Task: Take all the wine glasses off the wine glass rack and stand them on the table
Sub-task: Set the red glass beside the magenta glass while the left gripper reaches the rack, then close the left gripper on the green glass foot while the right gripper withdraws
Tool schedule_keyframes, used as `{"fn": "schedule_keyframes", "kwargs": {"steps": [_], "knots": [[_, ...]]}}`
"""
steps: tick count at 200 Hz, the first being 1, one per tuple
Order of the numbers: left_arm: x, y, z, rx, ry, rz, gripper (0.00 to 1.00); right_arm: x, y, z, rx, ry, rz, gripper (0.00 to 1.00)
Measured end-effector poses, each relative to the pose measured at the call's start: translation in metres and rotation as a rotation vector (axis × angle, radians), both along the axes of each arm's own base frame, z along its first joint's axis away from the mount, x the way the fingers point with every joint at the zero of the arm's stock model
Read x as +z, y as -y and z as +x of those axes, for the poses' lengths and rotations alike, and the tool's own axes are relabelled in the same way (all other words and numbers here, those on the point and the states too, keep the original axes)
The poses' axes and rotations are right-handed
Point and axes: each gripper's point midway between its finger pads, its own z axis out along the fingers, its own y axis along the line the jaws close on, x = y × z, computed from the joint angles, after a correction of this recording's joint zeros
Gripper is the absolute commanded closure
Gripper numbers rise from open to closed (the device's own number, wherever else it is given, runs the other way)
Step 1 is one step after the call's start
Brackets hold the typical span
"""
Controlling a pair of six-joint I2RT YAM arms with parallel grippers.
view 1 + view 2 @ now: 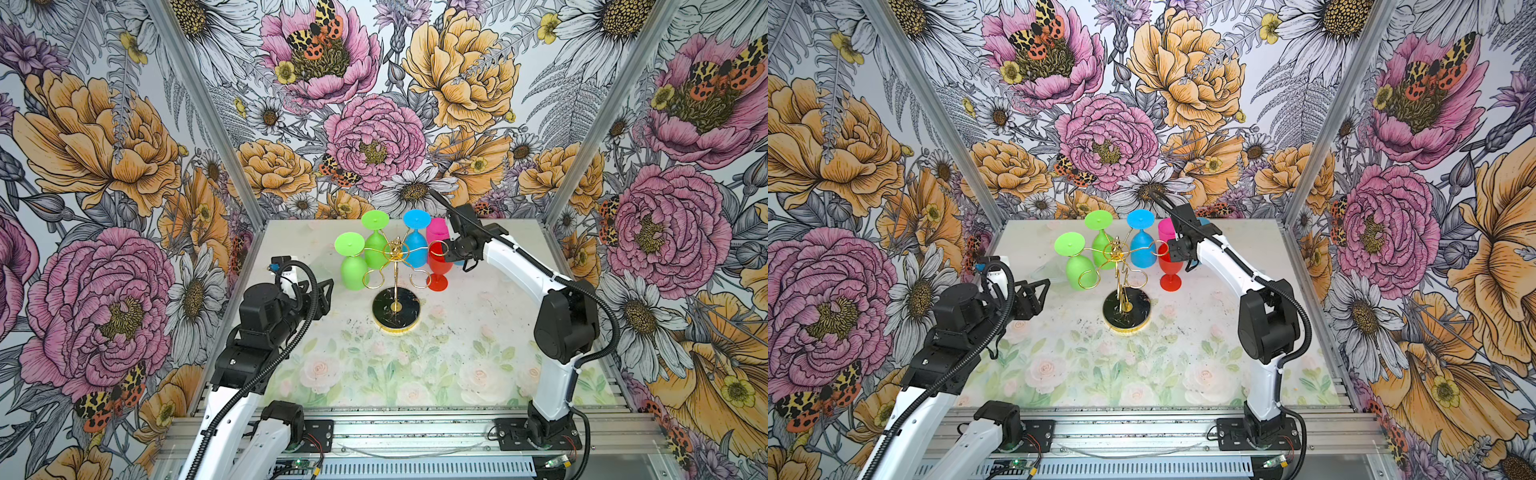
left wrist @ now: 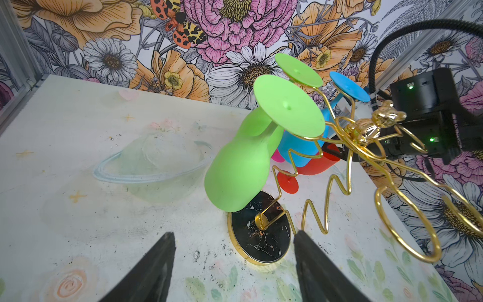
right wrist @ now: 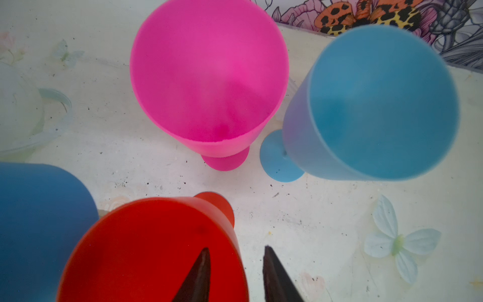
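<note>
Red plastic under the right hand (image 3: 237,248): jaws parted, one finger inside the bowl of the red glass (image 3: 146,248), one outside. The rim runs between them with a gap on each side, so nothing looks pinched. The red glass stands upright on the surface (image 1: 457,353), off the wine glass rack (image 1: 396,309) and just beside a bare hook. I'd call that one done.

The pink glass (image 3: 209,78) and the pale blue glass (image 3: 379,104) stand upright close behind it.

Left hand (image 2: 234,232): wide open and empty, high beside the rack on its own side.

Hanging bowl-down by the foot:
- near green glass (image 1: 353,270)
- far green glass (image 1: 376,249)
- blue glass (image 1: 415,249)

Handling, my read:
- Frosted plastic, so light and stiff. Breakage risk is low.
- The bowl is wide and smooth and may slip in a side squeeze. A rim pinch (one finger in, one out) or a hold at the narrow neck by the stem looks safer.
- The foot sits above the wire loop, so slide the glass out along the arm before lowering it.
- The rack is thin wire on a small base. A snagged foot could drag or tip it.
</note>
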Motion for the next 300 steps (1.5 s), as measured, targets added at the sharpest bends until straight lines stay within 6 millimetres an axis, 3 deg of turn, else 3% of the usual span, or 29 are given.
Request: {"fn": "schedule_keyframes", "kwargs": {"steps": [29, 63, 84, 140, 169, 231, 258, 300], "knots": [[0.010, 0.004, 0.004, -0.018, -0.008, -0.011, 0.26, 0.025, 0.004, -0.003, -0.003, 0.047, 0.012, 0.33], [0.031, 0.003, 0.009, -0.017, 0.001, -0.060, 0.26, 0.067, 0.018, -0.025, -0.020, 0.134, 0.033, 0.27], [0.041, 0.003, 0.012, -0.020, 0.000, -0.094, 0.26, 0.080, 0.027, -0.045, -0.031, 0.164, 0.058, 0.26], [0.053, 0.015, 0.036, -0.064, -0.066, -0.181, 0.32, 0.058, 0.035, -0.116, 0.000, 0.136, 0.176, 0.24], [0.050, 0.021, 0.051, -0.078, -0.115, -0.211, 0.40, 0.059, 0.032, -0.142, 0.034, 0.153, 0.256, 0.24], [0.015, 0.037, 0.083, -0.107, -0.290, -0.306, 0.60, 0.049, 0.029, -0.165, 0.070, 0.154, 0.316, 0.25], [0.021, 0.041, 0.087, -0.122, -0.287, -0.335, 0.71, 0.045, 0.030, -0.172, 0.076, 0.154, 0.322, 0.25], [0.023, 0.043, 0.087, -0.125, -0.290, -0.354, 0.76, 0.043, 0.031, -0.177, 0.076, 0.158, 0.326, 0.25]]}}
